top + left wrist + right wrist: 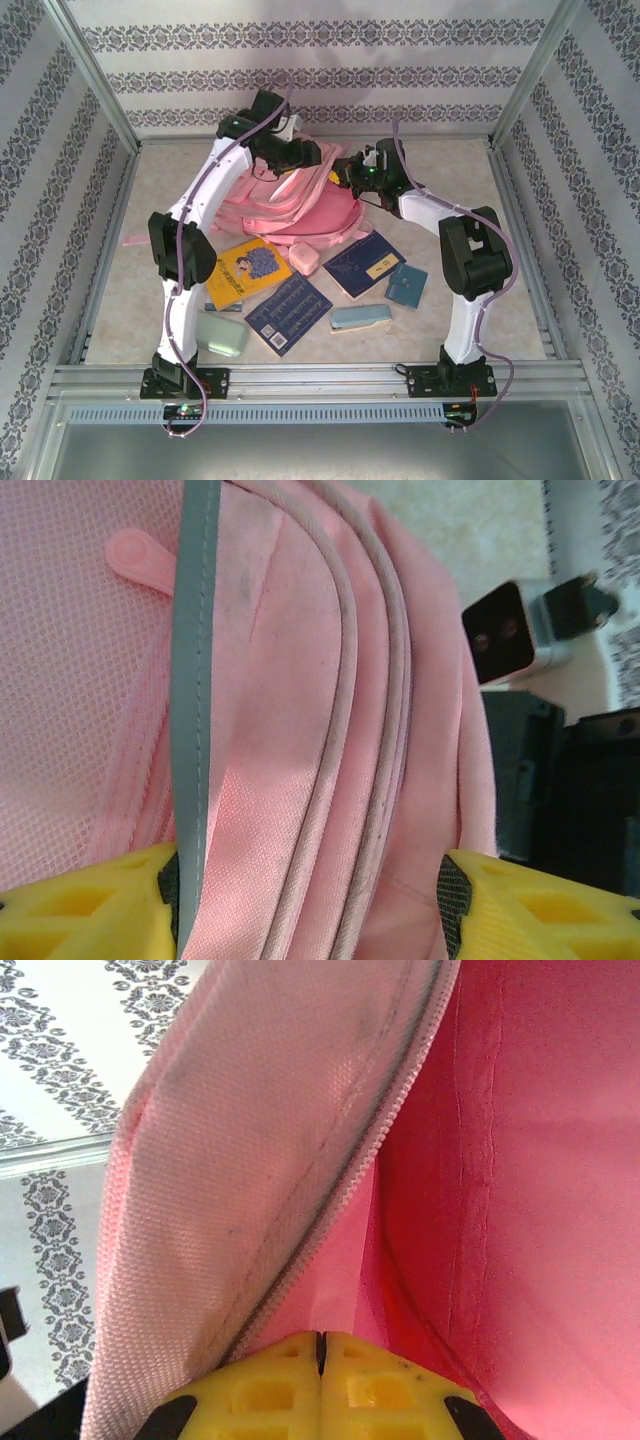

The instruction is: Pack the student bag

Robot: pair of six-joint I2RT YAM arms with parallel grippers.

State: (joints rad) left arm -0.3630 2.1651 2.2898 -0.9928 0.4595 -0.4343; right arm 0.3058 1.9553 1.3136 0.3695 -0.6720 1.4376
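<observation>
The student bag, a large pink backpack, lies at the back middle of the table. My left gripper is over its back middle. In the left wrist view the yellow fingers stand wide apart, open, astride the bag's piped folds and a grey strip. My right gripper is at the bag's far right edge. Its fingers are pressed together, with the pink fabric beside the zip teeth pinched at the tips, and the bag's red-pink inside shows to the right.
In front of the bag lie a yellow book, a pink pouch, two dark blue books, a teal notebook, a pale blue case and a mint case. Patterned walls enclose the table.
</observation>
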